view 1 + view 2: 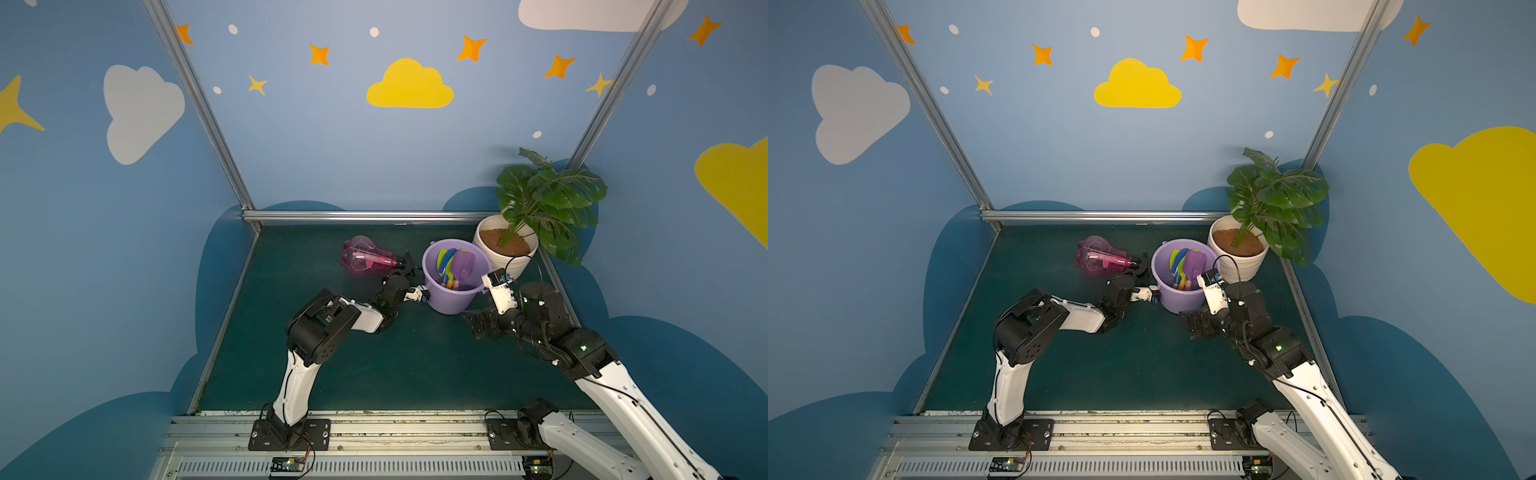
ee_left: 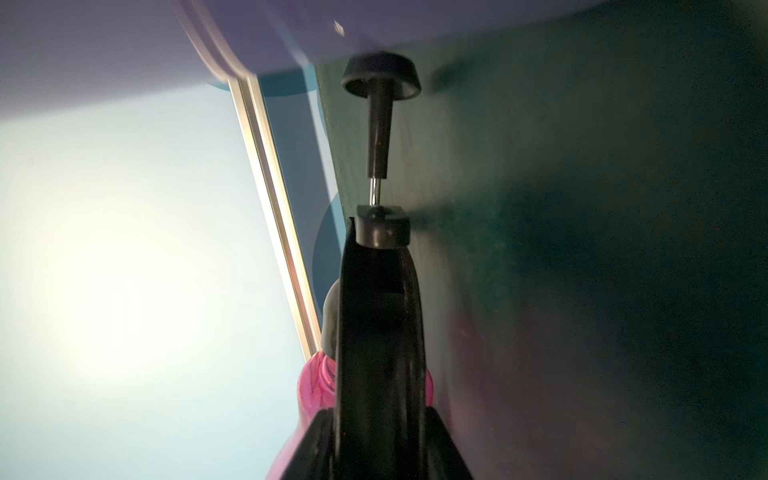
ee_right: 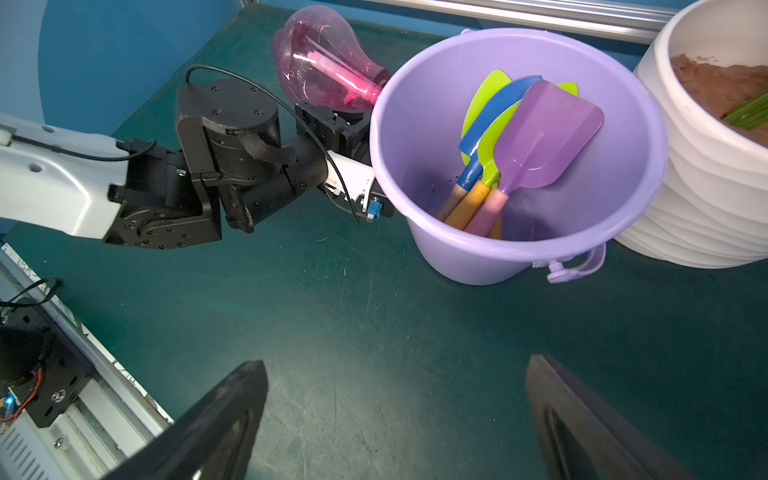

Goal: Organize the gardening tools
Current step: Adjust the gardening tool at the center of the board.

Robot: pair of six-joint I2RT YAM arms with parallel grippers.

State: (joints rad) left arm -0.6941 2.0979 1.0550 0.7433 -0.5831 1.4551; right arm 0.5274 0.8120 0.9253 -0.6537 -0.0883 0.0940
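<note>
The pink translucent spray bottle (image 1: pixel 365 261) lies on its side on the green bench (image 1: pixel 374 365), just beside the lilac plastic bucket (image 3: pixel 419 237) holding the four plastic hand shovels (image 3: pixel 544 129). The left claw (image 1: pixel 404 272) looks clamped on its black trigger head (image 2: pixel 380 332); the right claw (image 3: pixel 395 368) gapes idle. Next, I'd say: lift it over the rim.

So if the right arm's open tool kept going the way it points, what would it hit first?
Probably the green mat: the right tool seems tilted down at it, short of the left arm and lilac bucket. Depth is unclear; on a flatter line, the left arm comes first.
</note>
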